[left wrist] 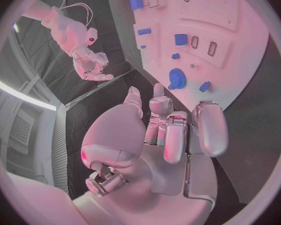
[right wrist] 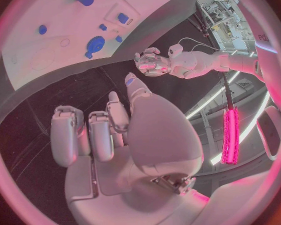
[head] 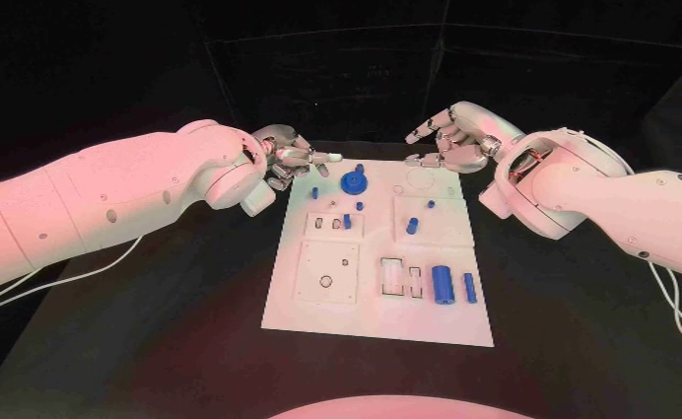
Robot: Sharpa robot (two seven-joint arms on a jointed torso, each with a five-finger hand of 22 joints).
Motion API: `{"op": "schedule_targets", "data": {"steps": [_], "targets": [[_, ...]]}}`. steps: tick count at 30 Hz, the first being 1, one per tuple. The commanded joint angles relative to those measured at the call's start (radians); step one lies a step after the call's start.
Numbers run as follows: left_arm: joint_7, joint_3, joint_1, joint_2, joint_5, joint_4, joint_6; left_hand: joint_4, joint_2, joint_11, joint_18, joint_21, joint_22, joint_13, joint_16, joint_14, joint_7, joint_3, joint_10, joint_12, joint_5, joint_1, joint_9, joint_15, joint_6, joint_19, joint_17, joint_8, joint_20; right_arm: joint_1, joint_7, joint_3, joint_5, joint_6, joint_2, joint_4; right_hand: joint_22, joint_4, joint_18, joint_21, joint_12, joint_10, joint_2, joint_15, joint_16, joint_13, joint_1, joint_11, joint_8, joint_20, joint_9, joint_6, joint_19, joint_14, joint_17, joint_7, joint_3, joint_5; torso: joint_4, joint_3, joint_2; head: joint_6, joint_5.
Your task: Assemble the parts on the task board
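The white task board (head: 373,313) lies in the middle of the black table. Blue parts sit on it: a gear (head: 356,182) at the far edge, several small pegs such as one (head: 412,226) mid-board, and a cylinder (head: 443,285) with a thin bar (head: 469,288) at the near right. My left hand (head: 292,165) hovers at the board's far left corner, fingers loosely bent, holding nothing. My right hand (head: 452,143) hovers at the far right corner, fingers apart and empty. The left wrist view shows the gear (left wrist: 176,78) just beyond my left hand (left wrist: 172,130).
Black table surrounds the board on all sides, with dark curtains behind. White cables (head: 71,276) trail below my left arm. The board has empty rectangular and round recesses, such as one (head: 391,277) beside the cylinder. The right wrist view shows the board (right wrist: 65,25) and my left hand (right wrist: 150,64).
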Motion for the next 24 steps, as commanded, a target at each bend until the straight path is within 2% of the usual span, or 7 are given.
{"op": "schedule_targets", "data": {"steps": [1, 5, 8, 10, 17, 20, 24], "targets": [[-0.134, 0.0, 0.006, 0.023, -0.208, -0.019, 0.126, 0.004, 0.001, -0.002, -0.023, 0.022, 0.029, 0.041, 0.003, 0.106, -0.004, -0.013, 0.02, 0.036, -0.001, -0.005, 0.021, -0.011, -0.005, 0.029, 0.263, 0.018, -0.005, 0.003, -0.038, 0.001, 0.029, 0.003, 0.001, 0.007, 0.021, 0.0, 0.005, -0.004, -0.003, 0.002, 0.0, -0.006, -0.006, 0.0, 0.013, -0.008, 0.006, 0.001, 0.0, 0.005, -0.007, 0.074, 0.138, 0.0, -0.005, 0.004, 0.0007, 0.0008, -0.001, 0.0, 0.001], [-0.158, -0.01, 0.014, 0.057, -0.248, -0.045, 0.146, 0.008, 0.003, -0.007, -0.028, 0.046, 0.061, 0.08, 0.003, 0.106, -0.008, -0.025, 0.038, 0.068, -0.001, 0.0, 0.045, -0.015, -0.005, 0.034, 0.263, 0.039, -0.007, 0.003, -0.05, 0.001, 0.036, 0.001, 0.008, -0.001, 0.02, -0.001, 0.005, -0.004, -0.004, 0.002, 0.0, -0.007, -0.007, 0.0, 0.014, -0.008, 0.006, 0.001, 0.0, 0.006, -0.008, 0.074, 0.136, -0.001, -0.006, 0.005, -0.0008, -0.0014, -0.002, -0.004, 0.005], [-0.175, -0.028, 0.024, 0.085, -0.262, -0.062, 0.155, 0.012, 0.002, -0.008, -0.03, 0.057, 0.076, 0.098, 0.003, 0.106, -0.01, -0.034, 0.046, 0.083, -0.001, -0.001, 0.057, -0.016, -0.009, 0.037, 0.263, 0.048, -0.009, 0.004, -0.056, 0.001, 0.038, 0.001, 0.012, -0.008, 0.02, -0.001, 0.005, -0.005, -0.004, 0.002, 0.0, -0.007, -0.008, -0.001, 0.014, -0.008, 0.006, 0.001, 0.0, 0.006, -0.008, 0.074, 0.135, -0.001, -0.006, 0.005, 0.0005, -0.0018, 0.0, -0.004, 0.005], [-0.193, -0.039, 0.029, 0.106, -0.269, -0.075, 0.171, 0.019, 0.001, -0.009, -0.033, 0.067, 0.09, 0.111, 0.003, 0.106, -0.011, -0.044, 0.051, 0.093, -0.002, -0.007, 0.067, -0.017, -0.013, 0.039, 0.263, 0.055, -0.01, 0.004, -0.059, 0.001, 0.039, 0.001, 0.016, -0.015, 0.019, -0.001, 0.005, -0.005, -0.004, 0.002, 0.0, -0.007, -0.009, -0.001, 0.014, -0.008, 0.006, 0.001, 0.0, 0.006, -0.008, 0.074, 0.134, -0.001, -0.006, 0.006, -0.0015, -0.0019, 0.001, -0.004, 0.007], [-0.22, -0.057, 0.033, 0.154, -0.294, -0.107, 0.21, 0.055, -0.005, -0.012, -0.036, 0.086, 0.115, 0.132, 0.003, 0.106, -0.014, -0.086, 0.056, 0.108, -0.004, -0.041, 0.092, -0.02, -0.024, 0.041, 0.263, 0.069, -0.013, 0.004, -0.07, 0.001, 0.041, 0.006, 0.023, -0.025, 0.009, 0.003, 0.007, -0.01, -0.01, -0.002, 0.0, -0.007, -0.014, -0.005, 0.009, -0.008, 0.006, 0.0, -0.001, 0.005, -0.013, 0.072, 0.126, -0.001, -0.012, 0.007, -0.0013, -0.0018, 0.0, -0.006, 0.005], [-0.225, -0.065, 0.034, 0.172, -0.297, -0.119, 0.224, 0.057, -0.005, -0.012, -0.037, 0.087, 0.117, 0.133, 0.003, 0.106, -0.014, -0.088, 0.056, 0.108, -0.004, -0.043, 0.093, -0.02, -0.024, 0.041, 0.263, 0.07, -0.013, 0.004, -0.073, 0.001, 0.041, 0.009, 0.026, -0.027, 0.009, 0.003, 0.007, -0.01, -0.01, -0.002, 0.0, -0.007, -0.014, -0.005, 0.009, -0.008, 0.006, 0.0, -0.001, 0.005, -0.013, 0.072, 0.126, -0.001, -0.012, 0.007, -0.0015, -0.0006, 0.0, -0.009, 0.006], [-0.231, -0.073, 0.035, 0.189, -0.3, -0.129, 0.242, 0.06, -0.006, -0.013, -0.038, 0.091, 0.121, 0.137, 0.003, 0.106, -0.015, -0.092, 0.057, 0.111, -0.004, -0.044, 0.095, -0.02, -0.025, 0.042, 0.263, 0.071, -0.014, 0.004, -0.076, 0.001, 0.041, 0.013, 0.029, -0.03, 0.006, 0.003, 0.008, -0.012, -0.012, -0.003, 0.0, -0.007, -0.015, -0.007, 0.008, -0.008, 0.006, 0.0, -0.001, 0.004, -0.014, 0.071, 0.124, 0.0, -0.013, 0.007, -0.0029, -0.001, 0.001, -0.012, 0.005]]}}
